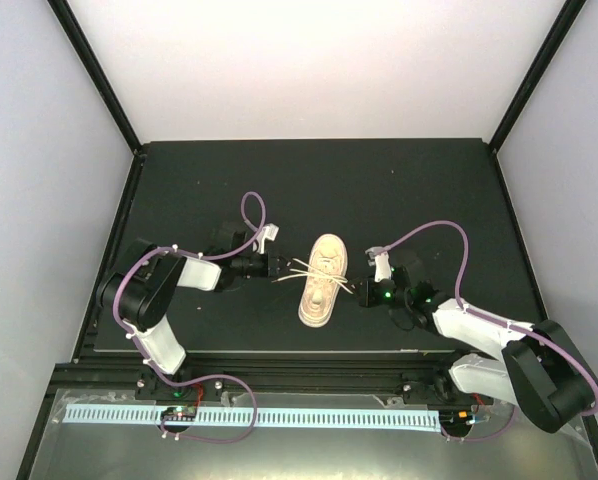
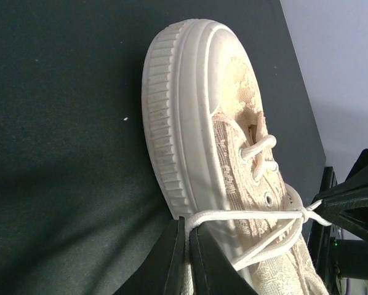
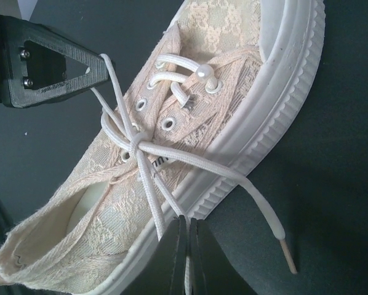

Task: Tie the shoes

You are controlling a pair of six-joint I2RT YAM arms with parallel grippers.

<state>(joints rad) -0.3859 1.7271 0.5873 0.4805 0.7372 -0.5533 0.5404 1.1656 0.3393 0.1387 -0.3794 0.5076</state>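
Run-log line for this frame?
left tool: shut on lace | right tool: shut on lace | shoe: upright on table | lace: knotted mid-shoe, one end loose

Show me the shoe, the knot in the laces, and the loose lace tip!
shoe (image 1: 328, 252): top view, on its toe end.
knot (image 3: 136, 143): right wrist view, on the tight crossing itself.
lace tip (image 3: 288, 255): right wrist view, on its tan end over the table.

Black tabletop (image 1: 229, 180) between pale walls (image 1: 309, 60), slotted white strip (image 1: 309, 417) at near edge
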